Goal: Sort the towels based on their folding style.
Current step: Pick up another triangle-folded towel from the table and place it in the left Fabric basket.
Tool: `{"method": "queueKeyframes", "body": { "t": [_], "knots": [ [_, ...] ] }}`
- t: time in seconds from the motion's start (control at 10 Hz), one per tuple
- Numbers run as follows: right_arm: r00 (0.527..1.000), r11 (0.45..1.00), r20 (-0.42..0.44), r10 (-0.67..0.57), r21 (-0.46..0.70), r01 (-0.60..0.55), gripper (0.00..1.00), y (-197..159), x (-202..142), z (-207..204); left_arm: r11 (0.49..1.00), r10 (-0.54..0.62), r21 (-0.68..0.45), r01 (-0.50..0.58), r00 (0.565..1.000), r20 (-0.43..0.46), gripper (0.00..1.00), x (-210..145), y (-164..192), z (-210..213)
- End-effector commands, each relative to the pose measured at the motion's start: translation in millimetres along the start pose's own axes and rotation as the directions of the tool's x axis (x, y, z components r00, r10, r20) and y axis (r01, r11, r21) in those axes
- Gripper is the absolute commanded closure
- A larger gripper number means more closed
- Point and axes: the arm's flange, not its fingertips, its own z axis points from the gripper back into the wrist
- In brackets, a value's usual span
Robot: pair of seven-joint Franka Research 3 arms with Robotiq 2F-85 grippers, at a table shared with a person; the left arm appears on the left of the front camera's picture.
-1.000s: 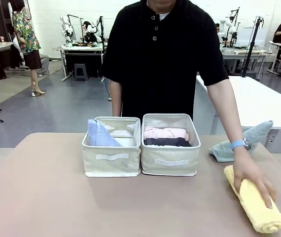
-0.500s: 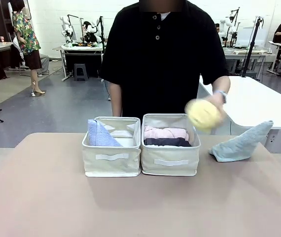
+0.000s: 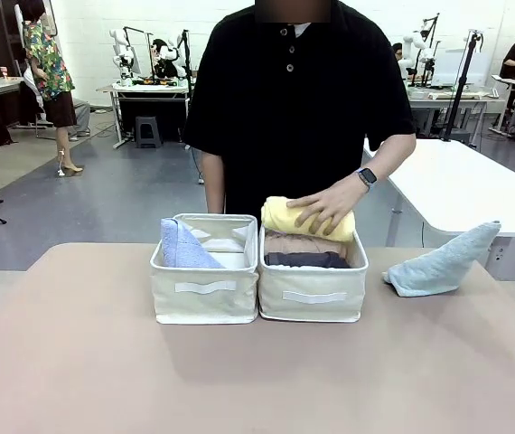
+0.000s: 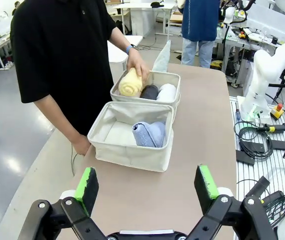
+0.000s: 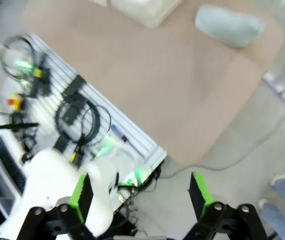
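Grippers are both hanging w/ jaws wide apart, nothing between pads: left gripper (image 4: 146,182) over table (image 3: 239,380) short of the bins, right gripper (image 5: 140,192) beyond table edge. Lavender-blue wedge (image 3: 181,246) is sitting in left bin (image 3: 205,298); pink roll (image 3: 303,242) and dark grey roll (image 3: 304,259) are lying in right bin (image 3: 312,298), w/ teal wedge (image 3: 438,267) lying on table near that bin, not touching. Person's hand (image 3: 330,203), fingers spread and curled, is pressing yellow roll (image 3: 285,217) onto those rolls at far rim.

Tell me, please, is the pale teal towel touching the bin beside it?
Apart: the front view shows bare table between the teal towel and the right bin.
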Motion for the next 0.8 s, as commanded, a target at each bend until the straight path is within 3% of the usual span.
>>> {"method": "queueKeyframes", "body": {
  "t": [0.0,0.3,0.4,0.7],
  "knots": [
    [0.999,1.0,0.034,-0.004,-0.008,0.004,0.0,-5.5,57.1,-44.4,1.0,0.002,0.014,-0.002,1.0,-0.001,0.0,0.7,-2.7,-0.2],
    [0.998,0.999,-0.061,-0.016,-0.049,0.013,0.0,-24.1,92.0,-112.0,1.0,0.002,0.014,-0.002,1.0,-0.001,0.0,0.7,-2.7,-0.2],
    [1.0,1.0,-0.02,0.0,-0.016,0.0,0.0,-23.8,84.7,-109.0,1.0,0.002,0.014,-0.002,1.0,-0.001,0.0,0.7,-2.7,-0.2],
    [0.999,0.999,-0.042,0.013,-0.033,-0.015,0.0,-20.1,97.0,-103.8,1.0,0.002,0.014,-0.002,1.0,-0.001,0.0,0.7,-2.7,-0.2]
  ]
}}
